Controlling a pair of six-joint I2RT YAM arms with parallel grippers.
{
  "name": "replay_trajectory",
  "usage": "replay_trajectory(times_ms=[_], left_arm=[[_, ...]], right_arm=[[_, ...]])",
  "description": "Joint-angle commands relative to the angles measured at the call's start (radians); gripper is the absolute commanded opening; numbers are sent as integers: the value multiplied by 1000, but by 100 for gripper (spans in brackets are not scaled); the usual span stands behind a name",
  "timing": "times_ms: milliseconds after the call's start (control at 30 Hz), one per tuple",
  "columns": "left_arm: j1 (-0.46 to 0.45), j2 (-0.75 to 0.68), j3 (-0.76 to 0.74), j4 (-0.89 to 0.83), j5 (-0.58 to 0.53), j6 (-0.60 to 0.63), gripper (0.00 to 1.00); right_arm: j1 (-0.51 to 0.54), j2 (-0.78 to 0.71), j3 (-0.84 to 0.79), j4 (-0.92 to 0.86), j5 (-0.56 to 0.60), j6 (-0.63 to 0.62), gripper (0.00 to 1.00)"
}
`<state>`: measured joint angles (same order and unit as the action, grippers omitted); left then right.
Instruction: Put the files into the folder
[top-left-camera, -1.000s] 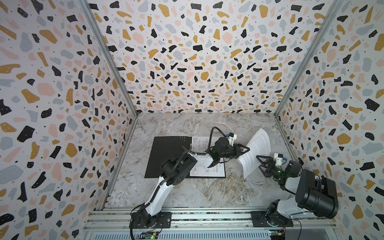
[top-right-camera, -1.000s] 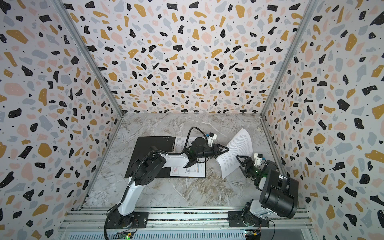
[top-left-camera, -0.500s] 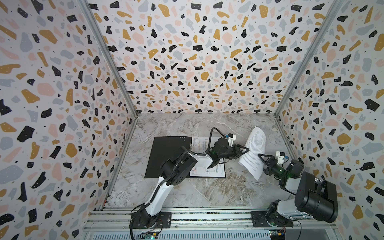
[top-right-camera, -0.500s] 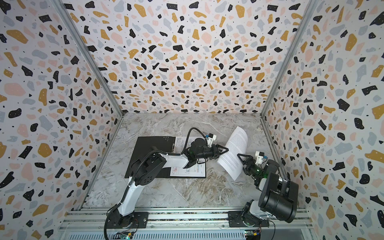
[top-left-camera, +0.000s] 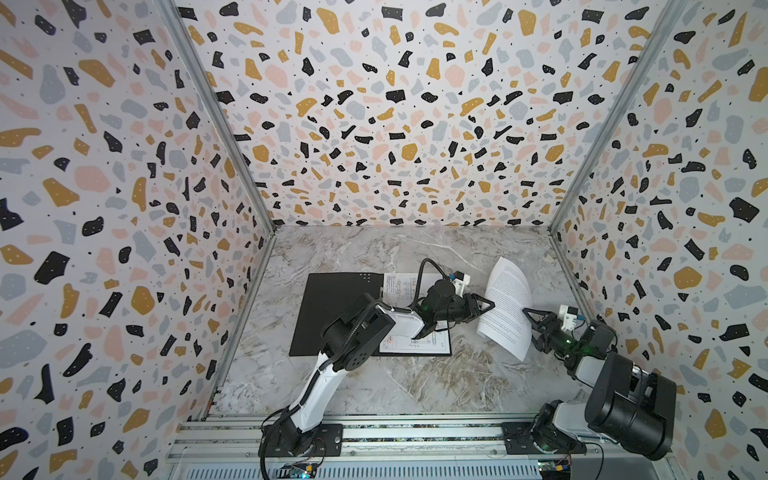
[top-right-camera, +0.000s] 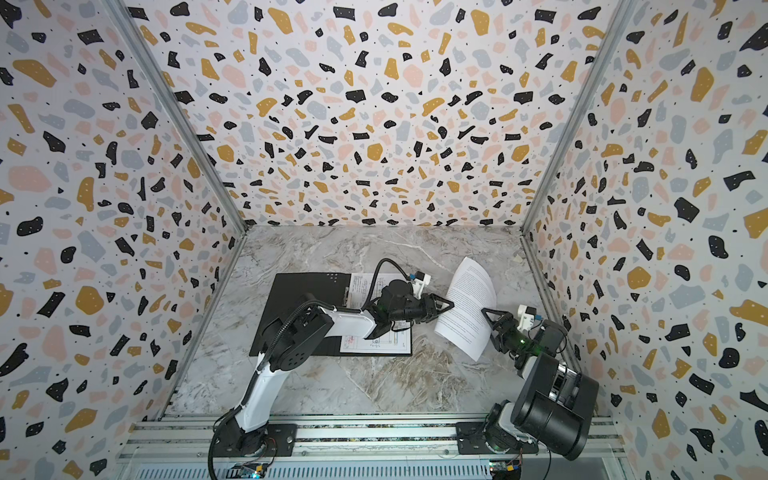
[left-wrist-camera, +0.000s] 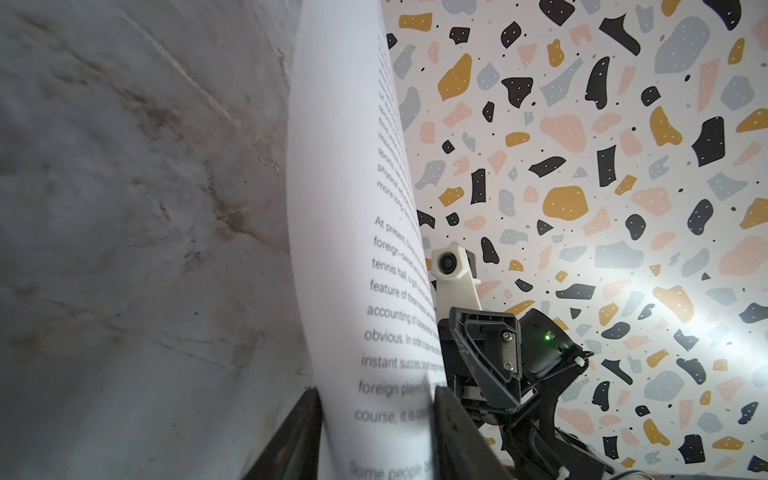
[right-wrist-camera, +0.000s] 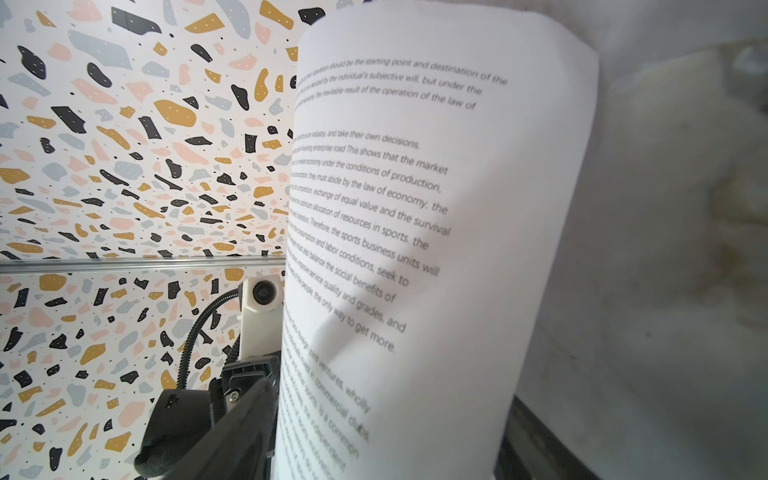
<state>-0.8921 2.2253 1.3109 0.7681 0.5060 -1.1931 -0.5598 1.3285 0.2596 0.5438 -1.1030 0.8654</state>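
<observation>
The folder (top-left-camera: 332, 307) (top-right-camera: 299, 291) lies open on the table, black inside up. A sheet with line drawings (top-left-camera: 399, 286) (top-right-camera: 361, 286) rests on its right half, partly under my left arm. To its right a white sheet of printed text (top-left-camera: 505, 307) (top-right-camera: 467, 307) stands bowed in the air between both grippers. My left gripper (top-left-camera: 484, 307) (top-right-camera: 442, 307) (left-wrist-camera: 376, 399) is shut on its left edge, with the curled paper (left-wrist-camera: 353, 208) filling the jaws. My right gripper (top-left-camera: 530, 318) (top-right-camera: 490, 318) (right-wrist-camera: 390, 399) stands open and wide around the right edge of the text sheet (right-wrist-camera: 457, 208).
The marble table (top-left-camera: 374, 382) is boxed in by terrazzo-patterned walls. The right wall (top-left-camera: 590, 291) runs close behind my right arm. An aluminium rail (top-left-camera: 374, 432) carrying both arm bases lies along the front edge.
The text sheet has swung, its top moving left and its bottom right. The right gripper's jaws have narrowed around its edge. The left gripper has kept its place.
</observation>
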Motion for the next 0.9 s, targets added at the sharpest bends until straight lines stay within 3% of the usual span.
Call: replay_trajectory(times_ms=[0, 467, 667, 867], left_arm=[[-2, -38, -29, 9, -13, 42, 45], [-29, -30, -47, -51, -26, 104, 45], [-37, -26, -48, -65, -27, 111, 46], [-47, -23, -30, -92, -29, 127, 47]], right_arm=[[-11, -18, 26, -47, 2, -15, 77], [-46, -21, 41, -122, 14, -16, 67], [-51, -24, 43, -136, 20, -28, 57], [-51, -24, 65, -198, 34, -73, 37]])
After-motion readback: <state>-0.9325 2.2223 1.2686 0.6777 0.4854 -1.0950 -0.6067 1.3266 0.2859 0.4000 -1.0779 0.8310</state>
